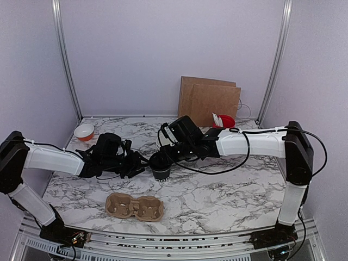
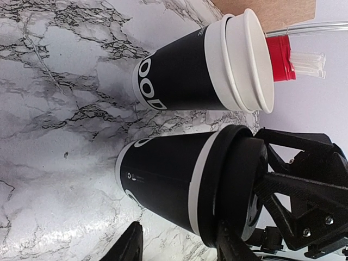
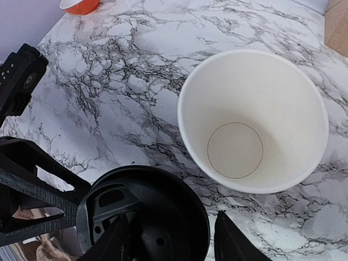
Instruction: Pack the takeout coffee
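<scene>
Nearest the front edge of the bench point(image 1: 228, 185), left of centre, lies the cardboard carrier point(image 1: 134, 207). Behind it, about mid-bench, stands the black cup point(image 2: 163, 185) with the black lid point(image 3: 147, 217) on its mouth.

The right gripper point(image 3: 173, 231) hangs over the lid. Its fingers straddle the lid with a sliver of marble showing beside one, so it looks released rather than clamped. The left gripper point(image 2: 182, 234) sits beside the cup wall; whether it pinches the cup cannot be told.

The step appears to be seating the lid. It likely wants an even downward press around the rim while the cup is steadied low, so the cup neither crushes nor tips.

Just behind stands the open cup point(image 3: 253, 119), close enough to knock. Toward the back edge are the orange bowl point(image 1: 84, 132), the red cup point(image 1: 227, 120) and the paper bag point(image 1: 209, 100).
</scene>
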{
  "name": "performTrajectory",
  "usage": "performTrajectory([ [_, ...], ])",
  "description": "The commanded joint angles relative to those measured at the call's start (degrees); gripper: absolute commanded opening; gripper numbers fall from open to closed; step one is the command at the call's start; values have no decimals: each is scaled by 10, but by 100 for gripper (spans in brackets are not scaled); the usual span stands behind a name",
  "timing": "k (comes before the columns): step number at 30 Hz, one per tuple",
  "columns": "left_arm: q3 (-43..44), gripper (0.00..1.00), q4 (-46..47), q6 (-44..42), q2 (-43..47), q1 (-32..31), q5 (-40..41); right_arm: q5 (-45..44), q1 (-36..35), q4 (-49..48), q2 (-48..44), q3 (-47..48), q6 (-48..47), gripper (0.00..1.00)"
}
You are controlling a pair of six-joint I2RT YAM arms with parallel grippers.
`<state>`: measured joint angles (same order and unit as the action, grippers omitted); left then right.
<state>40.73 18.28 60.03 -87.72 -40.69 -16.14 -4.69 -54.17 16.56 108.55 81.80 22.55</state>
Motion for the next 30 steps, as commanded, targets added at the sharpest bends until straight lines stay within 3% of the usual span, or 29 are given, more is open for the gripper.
performTrajectory([
  [1,-8,46,0,-4,-17,3,-6,-21,-11,18,8,24,-12,54],
  [23,41,45,-15,-33,-6,2,-35,-30,-15,-4,-25,11,-38,69],
  [30,36,45,-24,-30,-4,2,-24,16,-15,-16,-22,11,-74,74],
])
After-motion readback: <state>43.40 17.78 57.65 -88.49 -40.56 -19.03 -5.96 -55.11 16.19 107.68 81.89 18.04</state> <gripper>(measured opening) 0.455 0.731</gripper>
